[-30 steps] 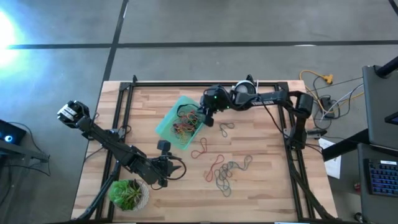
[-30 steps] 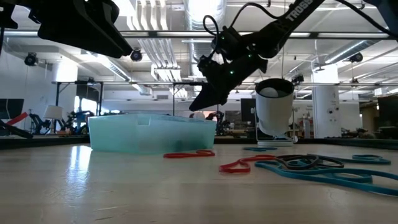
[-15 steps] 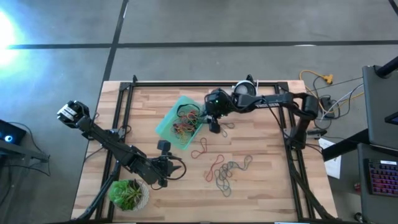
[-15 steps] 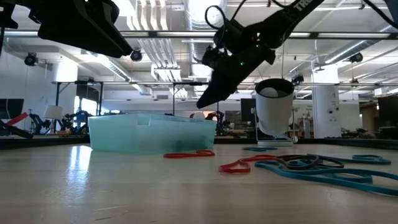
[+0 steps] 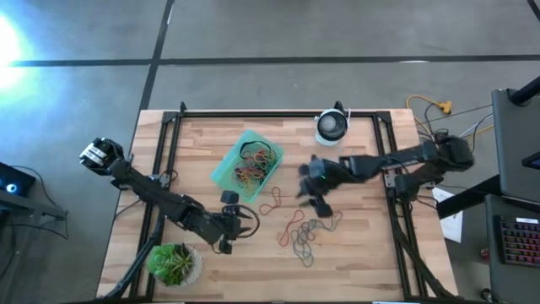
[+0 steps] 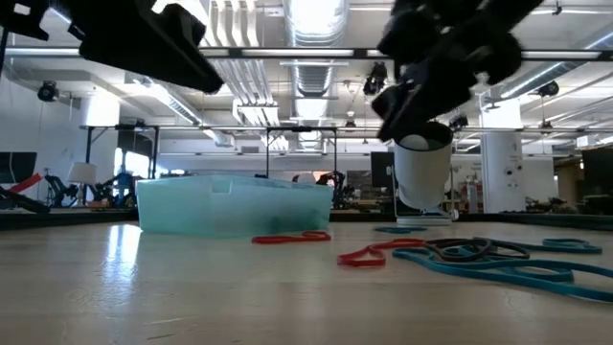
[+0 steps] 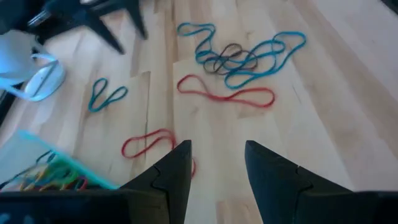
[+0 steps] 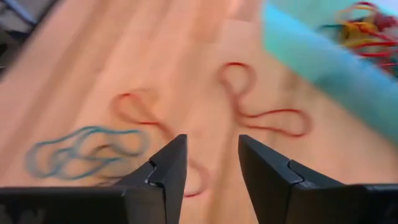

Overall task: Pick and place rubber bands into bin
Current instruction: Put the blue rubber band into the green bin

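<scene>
Rubber bands (image 5: 305,233) are what we are dealing with here, thin floppy loops lying flat and partly tangled on the wooden surface (image 5: 363,253), with a red one (image 5: 270,201) sitting just beside the teal bin (image 5: 226,165), which is already holding a colourful heap. We are judging these to be nearly weightless, soft and stretchy, so they are going to sag and cling to one another; the cleanest hold looks like pinching a single strand where it lies clear of its neighbours, at the outer edge of the tangle, pressing right down to the wood. The right gripper (image 5: 317,198) is hovering between the bin and the loose pile, its fingers (image 8: 168,171) standing apart and carrying nothing. The left gripper (image 5: 229,236) is waiting near the potted plant (image 5: 175,263), its fingers (image 7: 174,174) likewise parted and empty. As for writing, we are finding no label or brand we can read on the bin, the bands or the white round device (image 5: 331,127).
</scene>
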Motion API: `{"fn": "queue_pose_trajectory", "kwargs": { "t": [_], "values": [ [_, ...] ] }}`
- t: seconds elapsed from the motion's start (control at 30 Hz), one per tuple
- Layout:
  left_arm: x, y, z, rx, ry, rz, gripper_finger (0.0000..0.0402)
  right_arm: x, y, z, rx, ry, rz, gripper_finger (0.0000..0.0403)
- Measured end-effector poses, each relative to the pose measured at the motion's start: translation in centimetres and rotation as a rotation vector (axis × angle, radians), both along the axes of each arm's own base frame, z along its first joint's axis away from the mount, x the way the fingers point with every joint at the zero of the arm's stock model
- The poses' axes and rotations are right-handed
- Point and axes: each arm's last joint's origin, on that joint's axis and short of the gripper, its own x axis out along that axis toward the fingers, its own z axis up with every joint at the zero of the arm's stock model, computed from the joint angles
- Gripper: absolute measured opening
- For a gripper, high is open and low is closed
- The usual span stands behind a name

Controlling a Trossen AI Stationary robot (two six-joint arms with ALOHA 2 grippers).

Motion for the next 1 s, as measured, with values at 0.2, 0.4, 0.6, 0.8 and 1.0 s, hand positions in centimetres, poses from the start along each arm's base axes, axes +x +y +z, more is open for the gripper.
{"fn": "queue_pose_trajectory", "kwargs": {
  "t": [0.2, 0.4, 0.6, 0.8, 1.0],
  "values": [
    [2.4, 0.3, -0.4, -0.022, 0.011, -0.061, 0.0134, -4.9, 3.5, -0.7, 0.083, -0.078, 0.053, 0.0134],
    [5.1, 0.6, -1.4, -0.01, 0.07, -0.099, 0.0134, -9.1, 4.7, -2.4, 0.098, -0.087, -0.018, 0.0132],
    [7.6, 1.1, -1.8, -0.01, 0.096, -0.11, 0.0134, -11.5, 4.4, -4.3, 0.133, -0.071, -0.143, 0.0133],
    [8.0, 1.3, -2.0, -0.003, 0.118, -0.099, 0.0134, -12.2, 4.1, -6.1, 0.145, -0.063, -0.178, 0.0133],
    [7.9, 1.3, -1.9, -0.005, 0.118, -0.098, 0.0134, -11.4, 4.3, -7.3, 0.148, -0.068, -0.178, 0.0132]
  ]
}}
